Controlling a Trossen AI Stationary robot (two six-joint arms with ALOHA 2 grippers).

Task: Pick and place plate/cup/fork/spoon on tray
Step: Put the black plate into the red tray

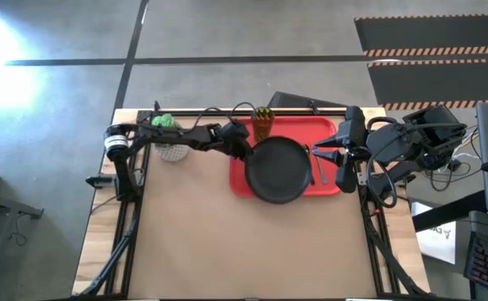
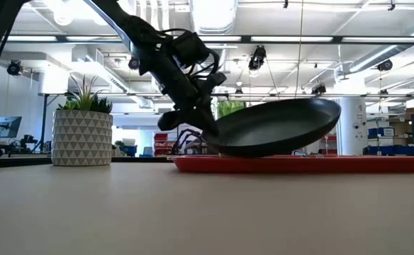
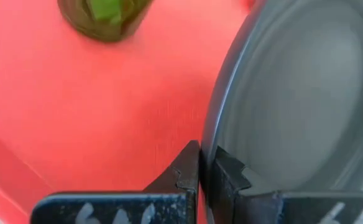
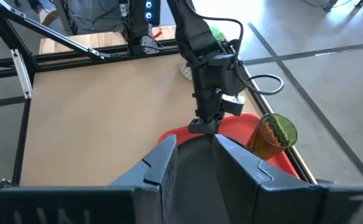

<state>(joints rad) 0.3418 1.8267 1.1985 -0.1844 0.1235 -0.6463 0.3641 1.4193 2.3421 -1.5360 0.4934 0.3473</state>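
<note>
Plate (image 1: 276, 169) tilted over tray (image 1: 321, 127), in left tool (image 1: 246, 151)

The round dark grey-black plate (image 1: 277, 170) is filling the bright red rectangular plastic tray's (image 1: 298, 129) middle, tilting up. The translucent olive-green tumbler (image 1: 263, 122) is blocking the far-left corner. The bare wooden tabletop (image 1: 244, 242) nearer is offering free passage.

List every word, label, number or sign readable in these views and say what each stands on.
No text can be read.
White marks on the left gripper body, shut on the plate rim: cropped, unreadable.
Paper beside the table's right edge: print too small to read.
Tray, cup, plant pot: no lettering visible.
</note>
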